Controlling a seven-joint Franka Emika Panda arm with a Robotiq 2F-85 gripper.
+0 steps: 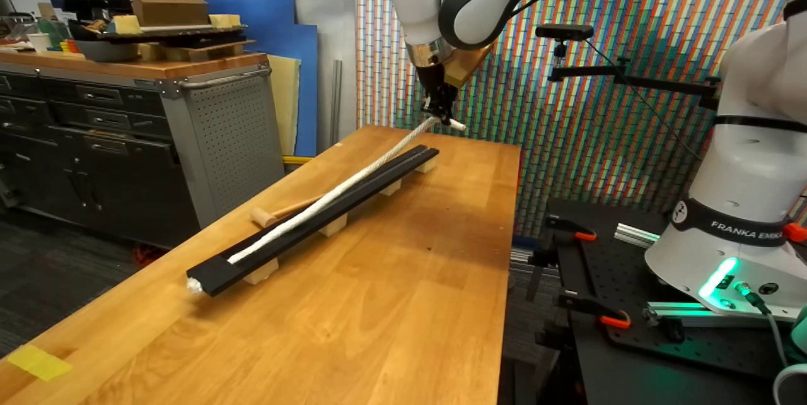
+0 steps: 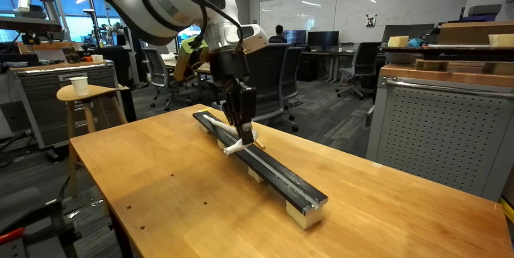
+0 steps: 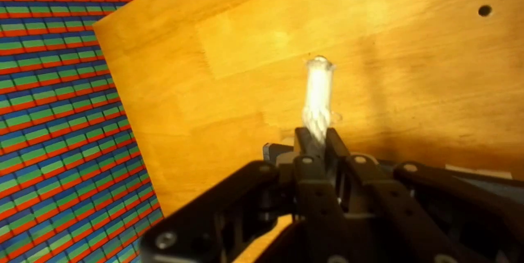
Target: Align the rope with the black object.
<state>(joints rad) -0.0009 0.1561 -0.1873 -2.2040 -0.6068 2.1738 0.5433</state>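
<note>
The white rope (image 1: 340,190) lies with one end on top of the black bar (image 1: 353,201), near the bar's pale end. From there it slants up to my gripper (image 1: 441,116), which is raised above the bar. My gripper (image 2: 245,137) is shut on the rope close to its other end. A short tail of rope (image 2: 233,148) sticks out sideways past the fingers, crossing over the bar (image 2: 277,175). In the wrist view the rope tail (image 3: 319,87) points away from the fingertips (image 3: 316,134). The bar's end (image 3: 279,152) partly shows behind the fingers.
The bar rests on several pale blocks (image 1: 334,225), also seen in an exterior view (image 2: 305,216), on the wooden table (image 1: 378,316). A wooden mallet (image 1: 261,217) lies beside the bar. Yellow tape (image 1: 41,362) marks a table corner. A stand-mounted camera (image 1: 564,31) is near the arm.
</note>
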